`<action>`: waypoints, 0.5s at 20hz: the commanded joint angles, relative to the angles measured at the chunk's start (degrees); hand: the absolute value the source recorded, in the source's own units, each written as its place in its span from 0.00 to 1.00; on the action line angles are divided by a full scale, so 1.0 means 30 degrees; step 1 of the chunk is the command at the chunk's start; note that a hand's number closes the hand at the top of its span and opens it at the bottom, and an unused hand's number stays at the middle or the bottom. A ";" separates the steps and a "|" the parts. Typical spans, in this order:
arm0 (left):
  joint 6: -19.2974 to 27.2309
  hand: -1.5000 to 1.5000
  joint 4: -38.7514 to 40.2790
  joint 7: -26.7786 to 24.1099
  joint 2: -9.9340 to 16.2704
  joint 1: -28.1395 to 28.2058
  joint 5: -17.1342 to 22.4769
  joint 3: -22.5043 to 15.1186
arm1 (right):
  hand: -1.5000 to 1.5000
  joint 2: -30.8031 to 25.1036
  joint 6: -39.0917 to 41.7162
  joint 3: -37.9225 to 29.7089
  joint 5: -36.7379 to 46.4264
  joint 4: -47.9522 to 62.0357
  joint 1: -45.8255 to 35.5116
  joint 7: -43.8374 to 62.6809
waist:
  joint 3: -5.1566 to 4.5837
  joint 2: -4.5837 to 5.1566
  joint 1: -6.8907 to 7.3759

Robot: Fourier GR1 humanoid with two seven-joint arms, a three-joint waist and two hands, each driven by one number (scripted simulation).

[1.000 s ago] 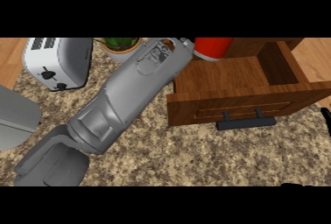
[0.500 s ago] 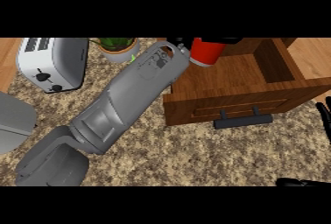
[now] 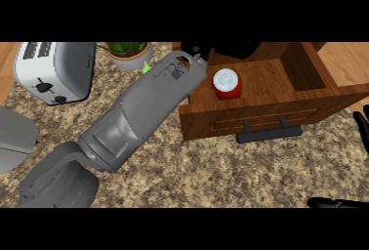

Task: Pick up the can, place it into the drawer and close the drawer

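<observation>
The red can (image 3: 227, 83) is tilted inside the open wooden drawer (image 3: 277, 80), near the drawer's left wall, its pale round top leaning toward the camera. It is free on the drawer's floor with nothing gripping it. The drawer is pulled out over the counter (image 3: 216, 171), its front panel carrying a dark bar handle (image 3: 269, 133) that sticks out toward the counter's near edge. Just beyond the can, at the drawer's far left corner, the left hand (image 3: 196, 49) shows only as a dark shape at the end of the long grey forearm that crosses the counter from the lower left; whether its fingers are spread or curled cannot be told, since the top edge of the view cuts most of it off. The right hand (image 3: 361, 122) shows at the right edge of the counter beside the drawer's front corner, only parts of it in view, holding nothing. At the far left of the counter stands a silver toaster (image 3: 52, 70), and beside it a potted plant (image 3: 128, 52).
</observation>
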 commanded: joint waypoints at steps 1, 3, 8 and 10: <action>0.0583 0.00 0.0509 -0.0611 -0.0005 0.0206 0.0307 -0.0093 | 0.00 0.0144 0.0348 -0.0044 -0.0255 -0.0169 0.0676 -0.0666 | 0.0002 -0.0002 -0.0106; 0.1111 0.00 0.0276 -0.0384 -0.0006 0.0067 0.0508 -0.0396 | 0.00 -0.0112 0.0261 -0.0168 -0.0064 0.0687 -0.0082 -0.0776 | 0.0012 0.0058 -0.0172; 0.1717 0.00 -0.0087 -0.1094 -0.0006 0.0867 0.1126 -0.0600 | 0.00 -0.0296 0.0077 0.0097 0.0034 -0.0695 -0.0206 0.0364 | -0.0021 0.0029 -0.0132; 0.1723 0.00 -0.0086 -0.1064 -0.0006 0.0624 0.1470 -0.0462 | 0.00 -0.0373 0.0151 0.0162 0.0852 -0.0695 -0.0013 -0.0656 | -0.0011 0.0077 -0.0263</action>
